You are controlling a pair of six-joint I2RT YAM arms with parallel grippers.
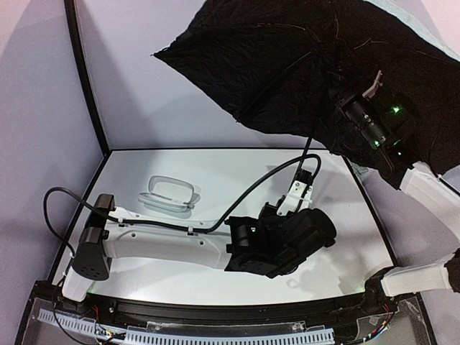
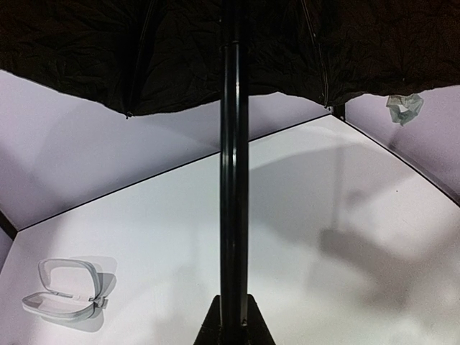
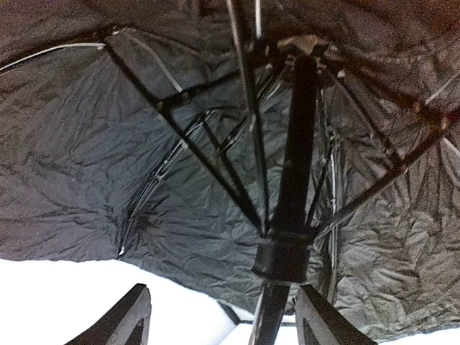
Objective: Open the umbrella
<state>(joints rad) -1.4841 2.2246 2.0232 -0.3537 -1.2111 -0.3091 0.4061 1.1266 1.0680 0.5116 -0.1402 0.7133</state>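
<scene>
The umbrella (image 1: 287, 65) is spread open high over the table's back right, its black inner side facing me and a pale mint edge at the top. My left gripper (image 1: 305, 180) is shut on the bottom of the thin black shaft (image 2: 233, 180), which rises straight from the jaws (image 2: 233, 327) to the canopy (image 2: 144, 50). The handle is hidden. My right gripper (image 1: 368, 92) is raised under the canopy. In the right wrist view it (image 3: 223, 323) is open, with the shaft and its black runner (image 3: 284, 251) between the fingers, close to the right finger (image 3: 323, 323).
The pale storage case (image 1: 169, 194) lies open on the white table at the back left; it also shows in the left wrist view (image 2: 65, 291). Black-framed walls (image 1: 86, 79) enclose the table. A pale green fabric scrap (image 2: 404, 108) hangs by the canopy edge.
</scene>
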